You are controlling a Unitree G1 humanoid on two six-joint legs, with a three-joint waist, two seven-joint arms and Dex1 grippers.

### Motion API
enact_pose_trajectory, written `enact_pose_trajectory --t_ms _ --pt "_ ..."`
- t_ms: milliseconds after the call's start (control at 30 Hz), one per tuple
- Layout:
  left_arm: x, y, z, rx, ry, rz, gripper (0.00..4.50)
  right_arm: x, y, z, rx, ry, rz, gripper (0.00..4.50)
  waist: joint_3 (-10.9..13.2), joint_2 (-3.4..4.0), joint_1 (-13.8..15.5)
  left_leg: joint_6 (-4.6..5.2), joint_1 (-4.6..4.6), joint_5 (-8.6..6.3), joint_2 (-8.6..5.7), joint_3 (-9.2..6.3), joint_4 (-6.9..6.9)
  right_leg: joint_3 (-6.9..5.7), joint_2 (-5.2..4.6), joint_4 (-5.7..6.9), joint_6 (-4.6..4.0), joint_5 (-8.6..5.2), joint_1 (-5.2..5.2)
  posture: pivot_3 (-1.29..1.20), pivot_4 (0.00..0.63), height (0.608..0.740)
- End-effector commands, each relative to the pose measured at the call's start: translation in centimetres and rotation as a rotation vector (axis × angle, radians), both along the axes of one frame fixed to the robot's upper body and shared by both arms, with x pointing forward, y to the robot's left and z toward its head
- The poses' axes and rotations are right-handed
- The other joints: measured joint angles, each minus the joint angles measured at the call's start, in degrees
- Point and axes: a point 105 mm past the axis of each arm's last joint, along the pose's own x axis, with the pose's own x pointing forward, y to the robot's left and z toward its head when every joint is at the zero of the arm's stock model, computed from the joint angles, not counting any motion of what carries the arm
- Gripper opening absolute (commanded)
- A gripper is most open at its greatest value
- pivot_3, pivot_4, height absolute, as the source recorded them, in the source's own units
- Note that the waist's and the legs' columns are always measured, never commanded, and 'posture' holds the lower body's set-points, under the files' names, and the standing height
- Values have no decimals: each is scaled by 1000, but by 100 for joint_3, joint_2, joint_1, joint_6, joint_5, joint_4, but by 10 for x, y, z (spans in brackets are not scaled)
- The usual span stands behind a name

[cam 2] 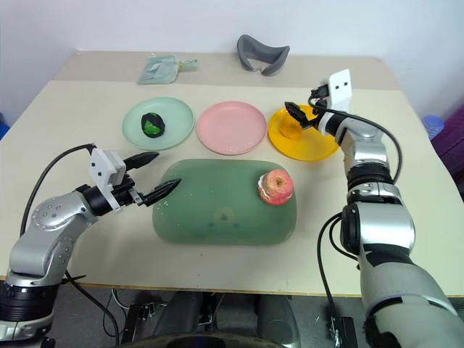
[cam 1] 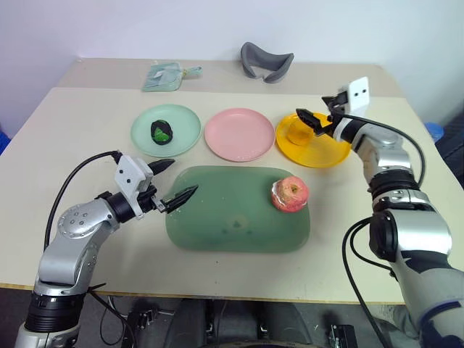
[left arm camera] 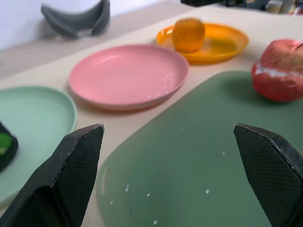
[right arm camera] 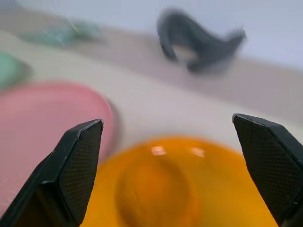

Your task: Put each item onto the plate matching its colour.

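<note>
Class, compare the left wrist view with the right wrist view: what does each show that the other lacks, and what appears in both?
Only the left wrist view: the pink-red apple lying on the large green mat, and the dark green lump on the mint green plate.

Only the right wrist view: a pale green bag near the table's far edge.

Both: the pink plate, the orange lump sitting on the orange plate, the grey curved object at the back, and an open end effector's two black fingers in the foreground.

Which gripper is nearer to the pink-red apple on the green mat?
Right, narrowly. The right gripper is over the orange plate, behind the apple; the left gripper is across the mat.
</note>
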Motion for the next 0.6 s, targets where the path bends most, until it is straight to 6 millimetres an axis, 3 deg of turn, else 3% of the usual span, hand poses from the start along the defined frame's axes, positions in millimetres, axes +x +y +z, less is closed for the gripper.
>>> enact_pose_trajectory --t_ms 33,167,333,600 --pt "-21 -2 11 -56 2 -153 4500 -34 13 20 6 -53 175 4453 0 0 15 0 1 0 1 -2 0 -1 -1 0 0 0 3 0 150 740" --pt "-45 7 15 -61 57 -333 4500 -78 18 12 -13 -3 267 4453 1 2 67 0 0 -1 2 -1 0 0 -11 -2 0 0 -1 0 150 740" --pt "-50 11 13 -8 98 -415 4500 -121 26 -13 -66 143 351 4453 -1 3 136 4 5 -3 -2 -2 8 -1 -11 -7 -1 -1 3 0 150 740" --pt "-44 -1 12 -4 102 -443 4500 -141 40 -43 -61 277 360 4453 -1 1 134 8 5 -5 -4 -2 10 2 -4 -6 -1 -1 3 0 150 740"
